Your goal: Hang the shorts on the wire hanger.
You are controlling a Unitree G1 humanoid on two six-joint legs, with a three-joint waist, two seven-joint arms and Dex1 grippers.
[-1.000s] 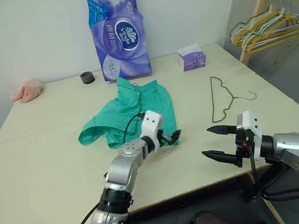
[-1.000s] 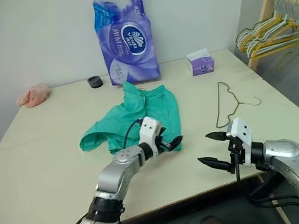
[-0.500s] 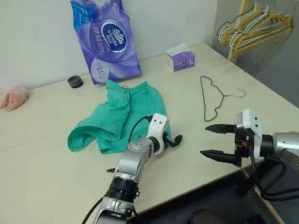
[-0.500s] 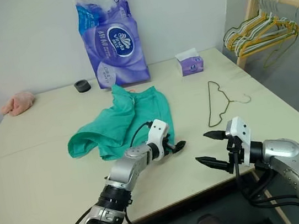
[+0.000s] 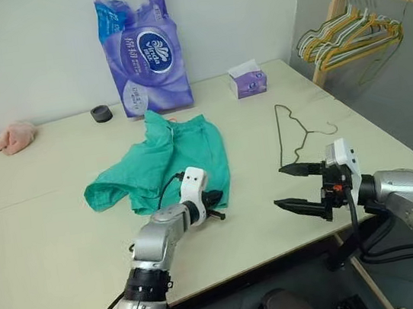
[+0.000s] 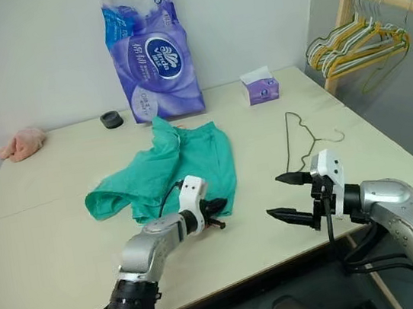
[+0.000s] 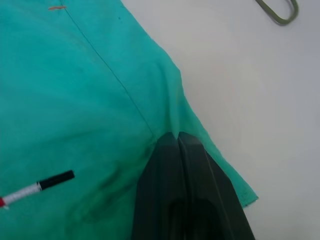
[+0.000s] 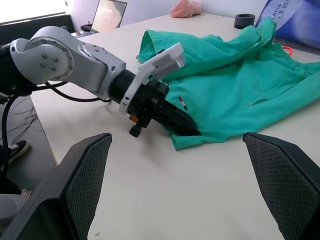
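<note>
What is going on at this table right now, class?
A two-armed robot is working on getting the shorts onto the wire hanger. Its left gripper is shut on the near hem of the shorts, which lie spread on the table. Its right gripper hangs open above the table's near edge, holding nothing. The wire hanger lies flat on the table beyond it, untouched, so the hanging has not begun.
</note>
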